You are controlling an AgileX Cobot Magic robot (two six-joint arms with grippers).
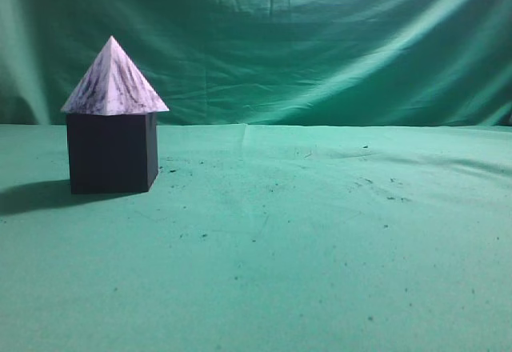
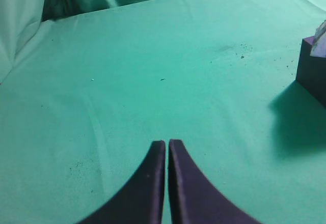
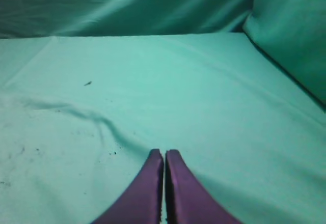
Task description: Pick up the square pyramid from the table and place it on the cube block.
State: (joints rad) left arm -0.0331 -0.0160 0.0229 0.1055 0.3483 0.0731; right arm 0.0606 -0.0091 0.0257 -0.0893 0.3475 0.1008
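The square pyramid (image 1: 114, 82) is being carried on top of the cube block (image 1: 110, 152), its white, purple-streaked faces rising to an upright tip and its base edge overhanging the cube's top very slightly on both sides. The pair is standing at the left of the exterior view on the table (image 1: 304, 256), and a dark shadow is being cast from the cube toward the left edge of that view. Small dark specks are being shown scattered over the green cloth, thickest just to the right of the cube. A wrinkled green backdrop (image 1: 320, 40) is hanging behind the table. Neither arm is being shown in the exterior view. In the left wrist view the left gripper (image 2: 166, 143) is being held with its dark fingers pressed together, nothing between them, above bare cloth; only the tips and the curved inner parts are visible, the rest being cut off by the bottom edge. At the right border of that view the cube is being cropped to one corner, and only a pale sliver of the pyramid can be made out above it. In the right wrist view the right gripper (image 3: 164, 152) is likewise being held closed on nothing, over a creased stretch of cloth, with neither block in sight.
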